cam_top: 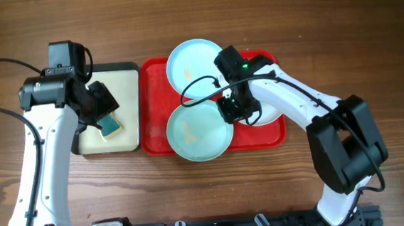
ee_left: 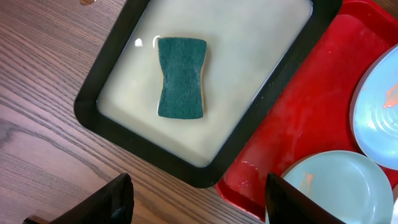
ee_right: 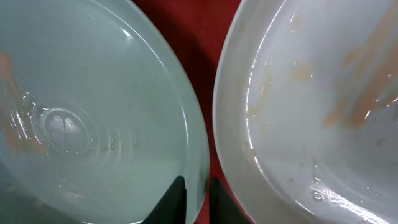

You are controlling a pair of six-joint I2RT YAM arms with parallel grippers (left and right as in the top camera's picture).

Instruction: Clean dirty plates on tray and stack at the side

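The red tray (cam_top: 155,77) holds three plates. An aqua plate (cam_top: 195,62) lies at the back, a second aqua plate (cam_top: 196,133) at the front, and a white plate (cam_top: 272,113) at the right, mostly under my right arm. All show orange smears. My right gripper (cam_top: 233,108) is shut on the front aqua plate's right rim. In the right wrist view its fingers (ee_right: 196,199) straddle that rim (ee_right: 93,112), beside the white plate (ee_right: 311,112). My left gripper (cam_top: 100,106) is open and empty (ee_left: 202,205) above the black-rimmed tray.
A black-rimmed tray (cam_top: 129,68) with a cream inside stands left of the red tray, touching it. A green sponge (cam_top: 109,125) lies in it, also seen in the left wrist view (ee_left: 181,78). Bare wooden table surrounds both trays.
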